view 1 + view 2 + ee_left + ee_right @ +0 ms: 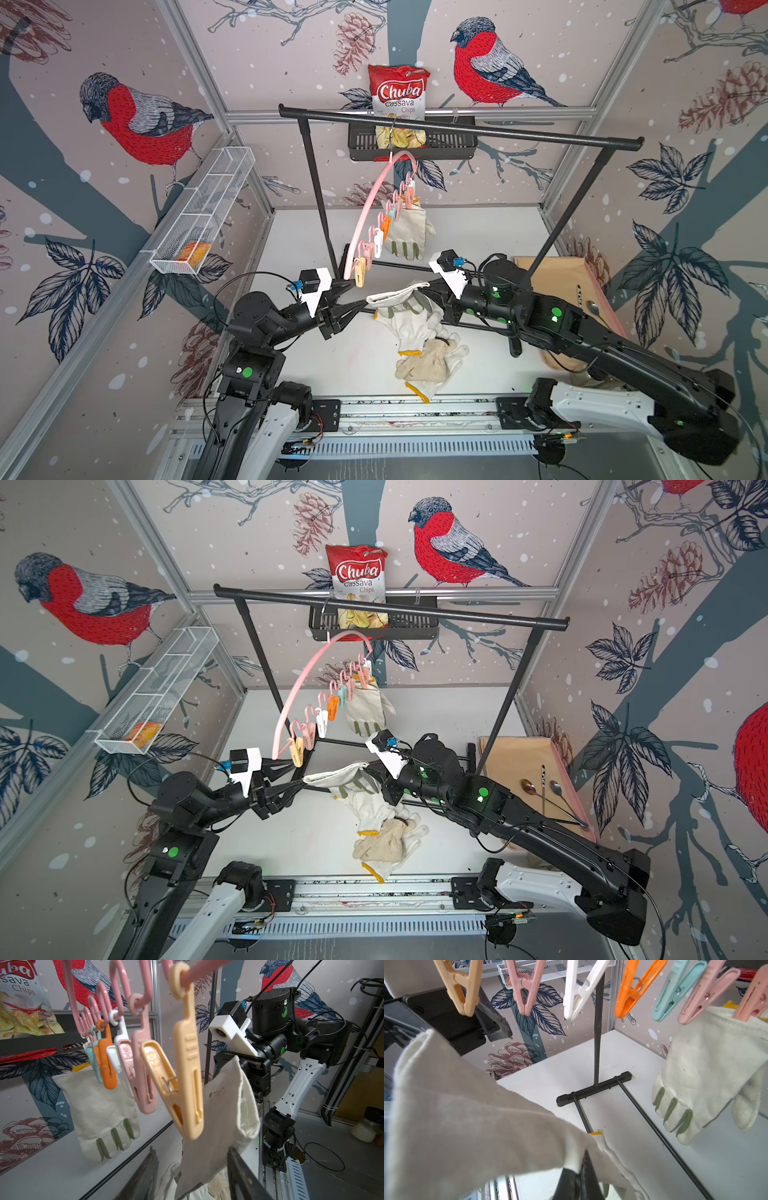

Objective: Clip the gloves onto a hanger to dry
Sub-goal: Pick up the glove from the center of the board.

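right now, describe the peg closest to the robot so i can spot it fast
Start at the black rack and the pink hanger hooked on it. Follow its row of pegs to the front end. The last peg is pale yellow, while the next one along is pink.

we find bare worktop along the left edge; rack bars, dangling pegs and a glove pile block the middle, a tan board the right edge.
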Motion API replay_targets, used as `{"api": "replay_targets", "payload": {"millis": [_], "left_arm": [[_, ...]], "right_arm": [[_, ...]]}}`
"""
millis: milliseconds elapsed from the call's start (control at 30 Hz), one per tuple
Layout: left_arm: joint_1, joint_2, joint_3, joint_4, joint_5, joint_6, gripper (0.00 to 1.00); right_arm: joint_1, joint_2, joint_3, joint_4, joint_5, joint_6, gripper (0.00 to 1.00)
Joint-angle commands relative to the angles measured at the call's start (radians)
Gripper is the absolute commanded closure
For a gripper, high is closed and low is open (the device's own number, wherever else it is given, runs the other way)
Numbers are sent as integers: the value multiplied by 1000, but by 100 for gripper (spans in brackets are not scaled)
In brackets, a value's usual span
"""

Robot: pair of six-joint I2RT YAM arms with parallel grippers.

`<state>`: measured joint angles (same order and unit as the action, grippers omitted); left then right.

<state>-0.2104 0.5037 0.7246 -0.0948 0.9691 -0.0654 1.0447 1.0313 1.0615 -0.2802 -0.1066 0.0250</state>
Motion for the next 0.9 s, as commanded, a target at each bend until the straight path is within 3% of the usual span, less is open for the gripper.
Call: {"api": "replay_targets", "payload": {"millis": [0, 200, 867], "left_arm": [[-13, -6, -3, 19, 60, -25, 49], [-26, -35, -1, -81, 43, 33, 49], [-55, -14, -21, 102, -59, -35, 48]], "right_arm": [[2, 2, 5, 58, 6, 10, 100], [1, -8, 1, 58, 27, 3, 100], [50, 39, 27, 75, 21, 13, 100]]}}
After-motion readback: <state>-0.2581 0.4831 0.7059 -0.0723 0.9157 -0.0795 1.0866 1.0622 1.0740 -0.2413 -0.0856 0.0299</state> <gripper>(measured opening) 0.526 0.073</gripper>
